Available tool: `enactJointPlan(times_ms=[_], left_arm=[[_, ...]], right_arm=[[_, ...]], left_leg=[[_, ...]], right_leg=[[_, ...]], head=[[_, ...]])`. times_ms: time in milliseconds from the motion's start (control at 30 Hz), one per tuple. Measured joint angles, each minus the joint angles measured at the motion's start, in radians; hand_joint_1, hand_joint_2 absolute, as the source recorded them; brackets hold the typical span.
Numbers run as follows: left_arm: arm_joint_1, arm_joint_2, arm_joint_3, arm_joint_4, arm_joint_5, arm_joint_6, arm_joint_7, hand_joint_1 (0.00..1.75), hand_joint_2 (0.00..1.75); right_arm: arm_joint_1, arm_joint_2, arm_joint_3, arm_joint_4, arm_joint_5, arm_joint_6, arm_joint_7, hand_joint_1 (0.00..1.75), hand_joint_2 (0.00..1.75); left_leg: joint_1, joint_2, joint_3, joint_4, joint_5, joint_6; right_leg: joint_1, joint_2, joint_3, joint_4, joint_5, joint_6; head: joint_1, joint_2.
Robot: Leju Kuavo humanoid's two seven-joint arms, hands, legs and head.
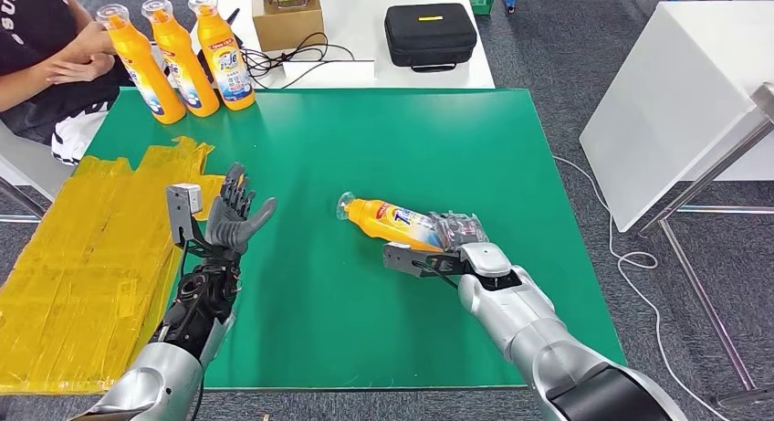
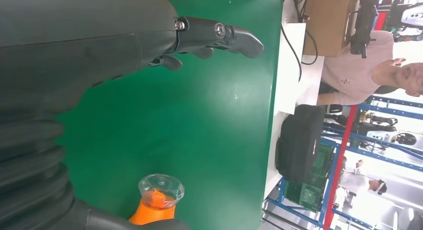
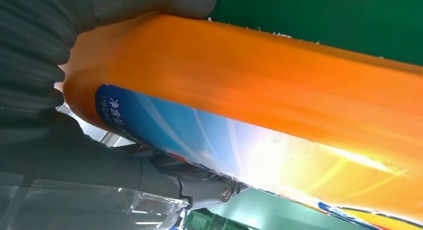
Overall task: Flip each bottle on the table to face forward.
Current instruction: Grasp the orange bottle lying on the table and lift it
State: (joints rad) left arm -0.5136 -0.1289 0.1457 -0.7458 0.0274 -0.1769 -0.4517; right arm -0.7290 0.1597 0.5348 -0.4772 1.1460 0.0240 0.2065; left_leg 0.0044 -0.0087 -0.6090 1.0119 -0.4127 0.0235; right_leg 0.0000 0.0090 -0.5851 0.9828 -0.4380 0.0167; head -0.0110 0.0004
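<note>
- Bottle (image 1: 392, 222) first: an orange one lying on its side on the green table (image 1: 383, 147), clear cap pointing away from the right hand toward the left one, label up in the head view.
- The green table is the biggest thing here; a patch of yellow tape (image 1: 82, 257) covers the surface on the outer side of the left hand.
- Right hand (image 1: 454, 243) is wrapped around the bottle's base end; the right wrist view shows the orange body and blue label pressed between thumb and fingers, so that's a real hold.
- Left hand (image 1: 235, 215) is free, fingers spread and raised, holding nothing, well apart from the bottle; its wrist view catches the bottle's cap close by.
- Three standing bottles (image 1: 178, 60) sit in a row at the far edge beyond the left hand, just beside a seated person (image 1: 46, 56).
- A black case (image 1: 429, 35) and a cardboard box (image 1: 287, 19) rest on the white table behind.
- My read: this is the grasp stage on the lying bottle, turning not yet done.
- Next move calls for a firm hold while lifting or rolling it so the label faces forward; gripping so near the base, the long body could swing or slip.
</note>
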Motion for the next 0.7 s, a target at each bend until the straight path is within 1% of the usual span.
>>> enactJointPlan(times_ms=[200,433,533,700], left_arm=[[0.0,0.0,0.0,0.0,-0.001,0.0,0.004,0.0,1.75],[0.001,-0.001,0.0,-0.012,-0.007,-0.001,0.008,0.0,1.75],[0.006,-0.001,0.0,-0.035,-0.008,-0.009,0.018,0.0,1.75],[0.031,-0.004,-0.009,-0.11,-0.017,-0.034,0.049,0.0,1.75]], right_arm=[[0.001,0.001,0.0,0.0,0.003,-0.009,0.003,1.75,1.75],[0.014,0.0,-0.004,-0.003,-0.007,-0.085,-0.003,1.75,1.75],[0.034,0.0,-0.018,-0.021,-0.024,-0.152,-0.018,1.75,1.75],[0.081,0.002,-0.067,-0.097,-0.069,-0.315,-0.078,1.75,1.75]], left_leg=[[0.0,0.0,0.0,0.0,0.0,0.0],[0.0,0.0,0.0,0.0,0.0,0.0],[0.0,0.0,-0.001,0.0,0.0,0.0],[0.0,0.0,-0.002,0.0,0.0,0.0]], right_leg=[[0.0,0.0,0.0,0.0,0.0,0.0],[0.0,0.0,0.0,0.0,0.0,0.0],[0.0,0.0,-0.001,0.0,0.0,0.0],[0.0,0.0,-0.002,0.0,0.0,0.0]], head=[[0.0,0.0],[0.0,0.0],[0.0,0.0],[0.0,0.0]])
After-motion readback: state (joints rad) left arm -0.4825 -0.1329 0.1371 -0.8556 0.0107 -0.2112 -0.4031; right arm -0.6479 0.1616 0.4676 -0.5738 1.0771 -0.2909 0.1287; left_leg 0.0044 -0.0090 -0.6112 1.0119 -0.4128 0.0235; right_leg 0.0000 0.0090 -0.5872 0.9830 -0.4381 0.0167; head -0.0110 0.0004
